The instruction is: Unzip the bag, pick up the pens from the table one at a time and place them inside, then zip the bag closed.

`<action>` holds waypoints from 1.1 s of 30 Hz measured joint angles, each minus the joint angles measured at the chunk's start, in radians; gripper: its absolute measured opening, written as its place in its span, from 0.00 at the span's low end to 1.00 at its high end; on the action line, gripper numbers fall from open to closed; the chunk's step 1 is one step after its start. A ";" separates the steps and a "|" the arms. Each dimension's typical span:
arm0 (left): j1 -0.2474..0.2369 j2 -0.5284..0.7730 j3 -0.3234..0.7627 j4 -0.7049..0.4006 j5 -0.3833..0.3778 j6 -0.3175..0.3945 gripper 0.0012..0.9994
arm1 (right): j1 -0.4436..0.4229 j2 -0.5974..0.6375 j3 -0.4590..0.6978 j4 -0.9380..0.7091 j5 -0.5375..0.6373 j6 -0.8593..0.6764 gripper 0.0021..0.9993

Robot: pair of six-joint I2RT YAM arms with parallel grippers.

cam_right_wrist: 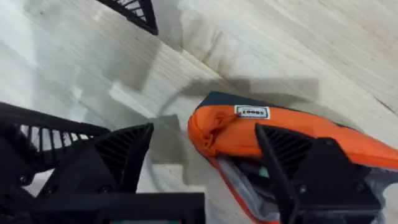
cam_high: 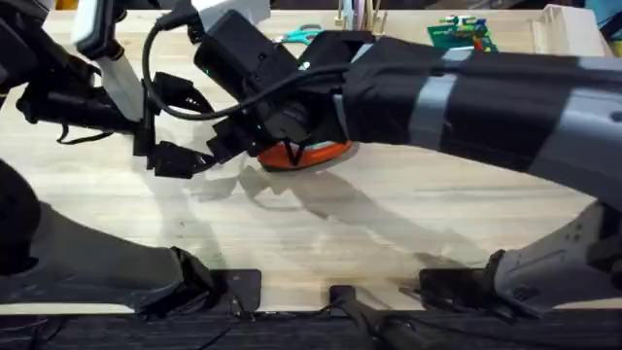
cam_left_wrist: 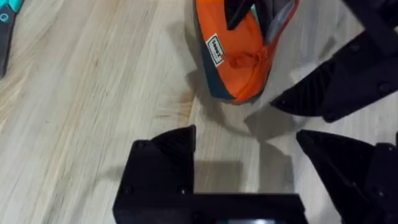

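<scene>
The orange bag (cam_high: 309, 154) lies mid-table on the light wooden table (cam_high: 389, 224), largely covered by my right arm. In the right wrist view the bag (cam_right_wrist: 231, 135) is unzipped, its grey lining showing. My right gripper (cam_right_wrist: 205, 127) is open just above the bag's near end, with one finger (cam_right_wrist: 305, 171) over the opening. My left gripper (cam_left_wrist: 245, 134) is open a short way from the bag (cam_left_wrist: 239, 56), not touching it, and sits at the bag's left in the overhead view (cam_high: 180, 158). The pens stand at the table's far edge; something teal shows inside the bag.
Teal-handled scissors (cam_high: 301, 36) lie at the table's far edge and show again in the left wrist view (cam_left_wrist: 5, 25). A green item (cam_high: 462, 34) lies at the back right. Bare wood stretches across the near half of the table.
</scene>
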 joint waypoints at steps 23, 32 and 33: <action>0.000 0.000 0.000 0.019 -0.006 0.000 0.99 | 0.000 0.033 0.000 -0.036 0.008 -0.010 0.38; 0.000 0.000 0.000 0.019 -0.006 0.000 0.99 | 0.000 0.045 0.000 -0.034 0.008 -0.011 0.03; 0.000 0.000 0.000 0.019 -0.006 0.000 0.99 | 0.000 0.045 0.001 -0.034 0.008 -0.011 0.03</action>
